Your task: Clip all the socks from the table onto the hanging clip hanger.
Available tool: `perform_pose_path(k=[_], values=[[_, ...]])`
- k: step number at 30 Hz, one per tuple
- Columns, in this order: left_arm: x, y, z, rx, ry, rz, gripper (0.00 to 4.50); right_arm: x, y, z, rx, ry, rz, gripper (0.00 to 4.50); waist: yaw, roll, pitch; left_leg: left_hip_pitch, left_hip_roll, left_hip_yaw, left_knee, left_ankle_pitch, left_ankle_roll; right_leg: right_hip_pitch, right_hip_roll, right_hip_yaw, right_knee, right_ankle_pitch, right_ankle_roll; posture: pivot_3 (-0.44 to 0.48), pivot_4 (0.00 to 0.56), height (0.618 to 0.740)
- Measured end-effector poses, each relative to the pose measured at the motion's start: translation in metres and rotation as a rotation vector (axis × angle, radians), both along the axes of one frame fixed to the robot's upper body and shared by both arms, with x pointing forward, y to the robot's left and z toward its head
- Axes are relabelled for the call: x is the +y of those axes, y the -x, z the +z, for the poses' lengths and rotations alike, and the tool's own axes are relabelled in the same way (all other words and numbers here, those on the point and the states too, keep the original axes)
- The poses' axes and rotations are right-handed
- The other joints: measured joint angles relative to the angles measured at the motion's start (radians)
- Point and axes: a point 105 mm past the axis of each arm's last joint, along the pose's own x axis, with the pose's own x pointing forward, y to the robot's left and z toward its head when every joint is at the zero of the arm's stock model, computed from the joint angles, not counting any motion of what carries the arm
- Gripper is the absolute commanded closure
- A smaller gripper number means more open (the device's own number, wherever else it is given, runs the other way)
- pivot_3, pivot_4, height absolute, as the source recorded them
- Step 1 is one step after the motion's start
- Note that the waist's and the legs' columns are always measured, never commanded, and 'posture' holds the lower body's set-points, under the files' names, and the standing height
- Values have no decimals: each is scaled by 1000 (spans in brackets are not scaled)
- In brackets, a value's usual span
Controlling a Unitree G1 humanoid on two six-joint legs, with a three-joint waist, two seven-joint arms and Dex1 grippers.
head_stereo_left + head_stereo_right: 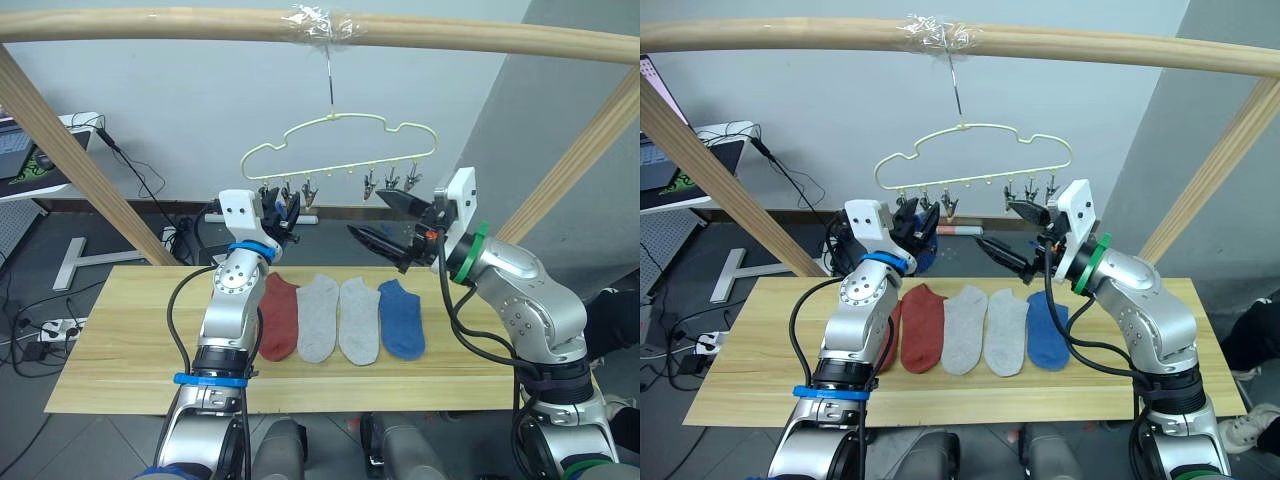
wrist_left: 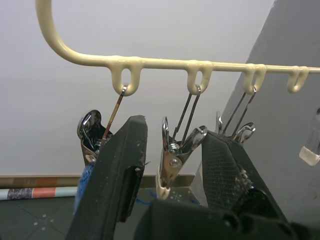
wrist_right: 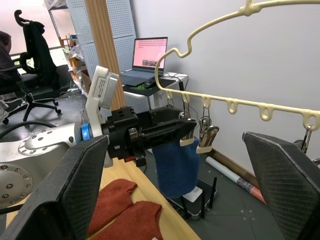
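Wooden planks of the table [image 1: 120, 340] carried four socks [image 1: 340, 318] side by side, toes toward us. We saw our left gripper [image 2: 170, 175] parted around a clip [image 2: 170, 165] beside a hanging blue sock [image 3: 175, 165] on the clip hanger [image 1: 335, 145]; right gripper [image 1: 385, 222] spread, empty.

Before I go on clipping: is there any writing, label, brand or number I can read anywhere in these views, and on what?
None can be read.
Laptop screen, behind the clip hanger: pink page, its lines too small to read.
Socks, table and both pincers: no print visible.
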Motion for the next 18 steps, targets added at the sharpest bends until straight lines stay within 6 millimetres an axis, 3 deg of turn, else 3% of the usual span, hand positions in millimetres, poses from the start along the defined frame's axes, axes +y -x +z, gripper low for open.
perform_pose_path(k=[18], values=[[1,-1,2,-7,2,4,2473,0,-1,-1,10,3,-5,0,0,0,0,0,0,0,2,0,0,0,0,0,2,0,0,-47,181,740]])
